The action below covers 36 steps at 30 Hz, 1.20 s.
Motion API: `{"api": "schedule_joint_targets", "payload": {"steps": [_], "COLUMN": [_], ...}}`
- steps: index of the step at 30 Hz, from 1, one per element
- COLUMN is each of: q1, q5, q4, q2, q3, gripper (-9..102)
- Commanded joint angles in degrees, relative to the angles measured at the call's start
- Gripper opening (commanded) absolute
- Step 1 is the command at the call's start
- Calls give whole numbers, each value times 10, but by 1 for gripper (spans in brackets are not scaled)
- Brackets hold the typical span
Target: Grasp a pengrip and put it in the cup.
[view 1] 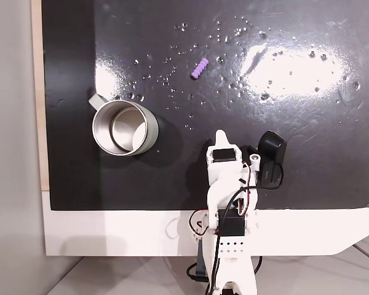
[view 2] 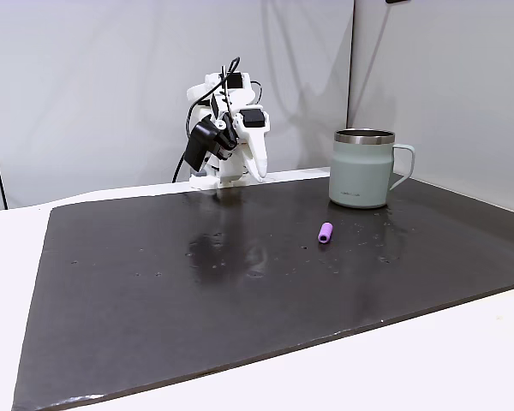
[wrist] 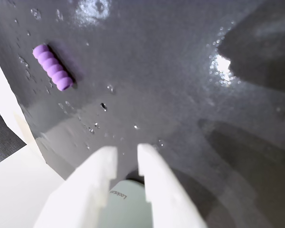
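Observation:
The pengrip is a small light-purple ribbed cylinder lying on the black mat, and it appears in both fixed views and at the upper left of the wrist view. The steel cup stands upright to its lower left in a fixed view, handle at its upper left; in the other fixed view the cup stands at the right. My gripper is reached out low over the mat, a short way from both. Its white fingers point down, nearly touching, with nothing between them. A piece of the cup shows below the fingertips.
The glossy black mat carries small shiny specks and glare patches around the pengrip. It lies on a white table with a wall behind. The arm's base sits at the mat's near edge in a fixed view.

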Motion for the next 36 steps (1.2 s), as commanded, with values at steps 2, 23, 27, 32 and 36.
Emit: {"api": "schedule_joint_targets", "payload": {"steps": [2,23,27,32,36], "q1": [2,-92,-98,-99,-95], "q5": [-15,-90,-96,-150,-208], "q4": [-15,-29,-23,-16,-17], "q2": [5,-89,-265,-433,-546], "q3": [-4,-139,-249,-362,-426], "gripper": [0,0,0,0,0]}}
